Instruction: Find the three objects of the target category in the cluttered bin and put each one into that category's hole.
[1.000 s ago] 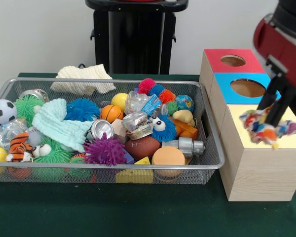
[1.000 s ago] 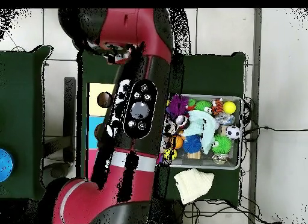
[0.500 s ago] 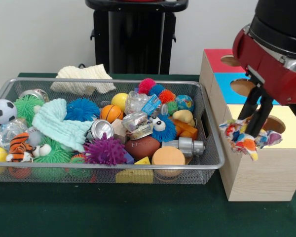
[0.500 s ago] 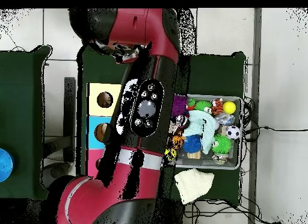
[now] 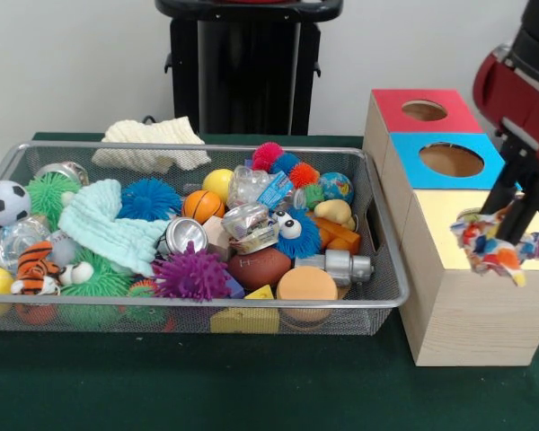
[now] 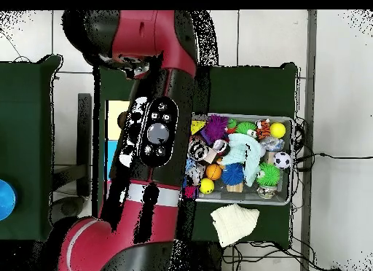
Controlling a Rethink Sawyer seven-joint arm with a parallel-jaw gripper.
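While the gripper (image 5: 518, 214) hangs over the yellow-topped box section (image 5: 449, 208) at the right of the front view, its two black fingers (image 5: 501, 187) are pinched shut on a multicoloured crumpled cloth (image 5: 501, 249), which dangles just above that yellow top and covers where the hole would be. So the cloth is in the air, clear of the bin, right at the wooden box (image 5: 463, 305).

The box has three coloured tops in a row: red (image 5: 425, 109) farthest back, blue (image 5: 449, 159) in the middle, yellow nearest the camera. The red and blue ones each show a round hole.

Everything sits on a dark green tablecloth (image 5: 251, 386). The wire mesh bin (image 5: 189, 316) is just beside the box and it's packed: a soccer ball (image 5: 4, 202), spiky rubber balls in green, blue and purple, a mint washcloth (image 5: 108, 229), a small basketball (image 5: 202, 205), a brown football (image 5: 259, 268), a tiger plush (image 5: 38, 267), a blue googly-eyed fuzzy thing (image 5: 296, 232). A cream cloth (image 5: 151, 144) lies on the table behind the bin.

Room-wise: plain white wall behind, black stand in the middle. From overhead, the red arm (image 6: 156, 137) covers most of the box, and the floor around the table is pale tile (image 6: 262, 38).
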